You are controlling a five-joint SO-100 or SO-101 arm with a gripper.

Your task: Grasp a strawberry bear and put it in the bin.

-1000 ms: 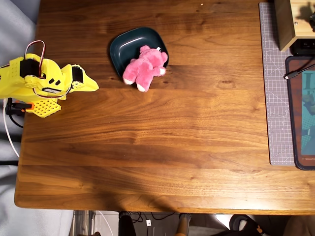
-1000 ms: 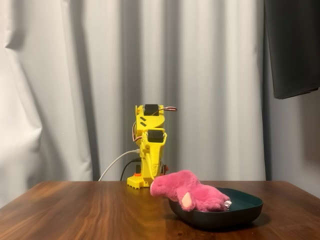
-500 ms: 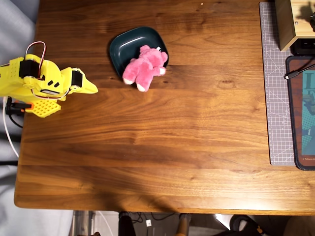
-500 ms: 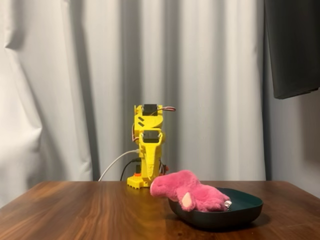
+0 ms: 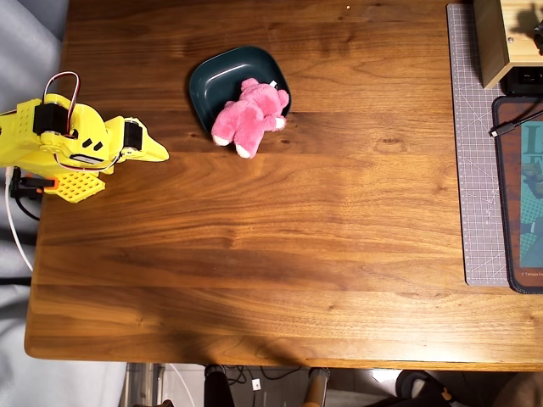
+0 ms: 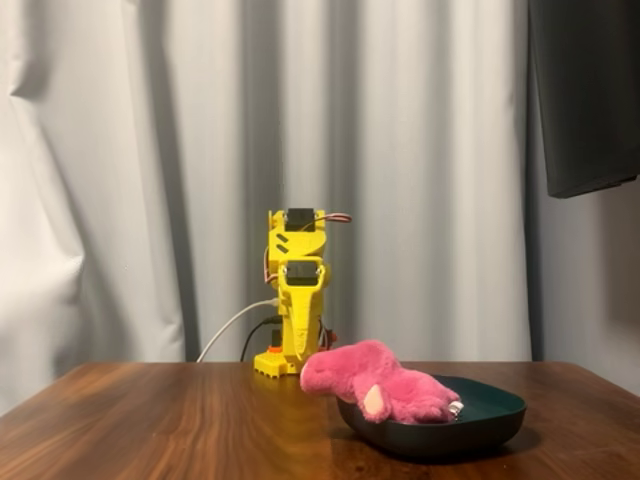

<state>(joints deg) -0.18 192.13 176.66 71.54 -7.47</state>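
The strawberry bear (image 5: 249, 113) is a fluffy pink plush that lies across the lower right rim of the bin (image 5: 221, 80), a dark teal rounded-square dish. Part of the bear is inside the dish and its legs hang over the rim onto the table. In the fixed view the bear (image 6: 375, 385) rests on the dish (image 6: 490, 410) with its body sticking out to the left. My gripper (image 5: 157, 153) is at the table's left edge in the overhead view, folded back, shut and empty, well apart from the bear. The yellow arm (image 6: 298, 290) stands behind the bear in the fixed view.
A wooden box (image 5: 496, 42) stands at the top right on a grey cutting mat (image 5: 475, 170). A dark mat (image 5: 522, 195) with a cable (image 5: 509, 125) lies beside it. A white cable (image 5: 17, 229) runs from the arm's base. A curtain (image 6: 120, 180) hangs behind the table.
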